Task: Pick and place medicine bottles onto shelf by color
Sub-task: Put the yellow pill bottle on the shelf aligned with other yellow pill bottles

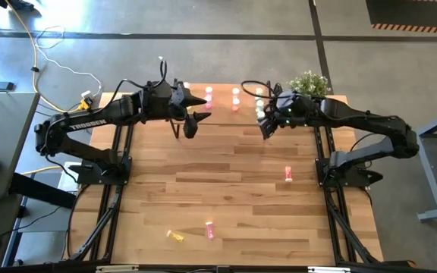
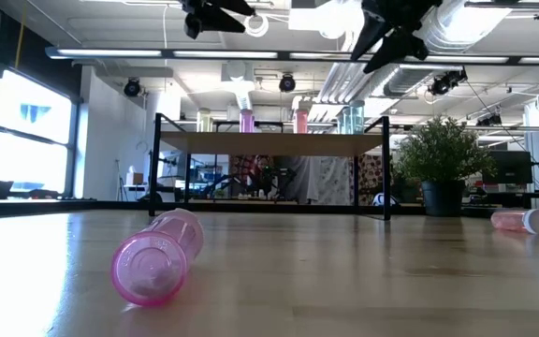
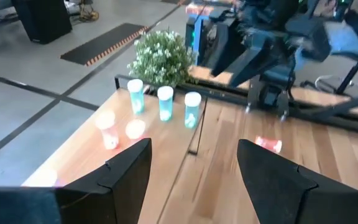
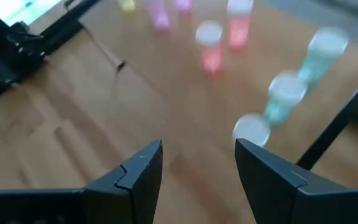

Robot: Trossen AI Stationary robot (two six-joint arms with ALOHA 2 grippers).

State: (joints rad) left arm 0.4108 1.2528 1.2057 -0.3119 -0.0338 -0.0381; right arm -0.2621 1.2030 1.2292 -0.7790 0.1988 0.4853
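Both end effectors hover empty over the shelf [image 1: 226, 97] at the tabletop's [image 1: 234, 205] far edge, fingers apart: left end effector [image 1: 192, 121] near its left end, right end effector [image 1: 266, 129] near its right end. Bottles on shelf stand upright, caps up, incl. three pale green bottles [image 3: 165, 102] by the plant [image 1: 309, 82]. Three lie on their sides on tabletop: pink bottle [image 1: 209, 230] & yellow bottle [image 1: 175, 236] near front edge, red-orange bottle [image 1: 287, 174] at right w/ long axis running front-to-back

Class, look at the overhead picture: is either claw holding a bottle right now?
No: the left claw and right claw both stand open with nothing between their fingers.
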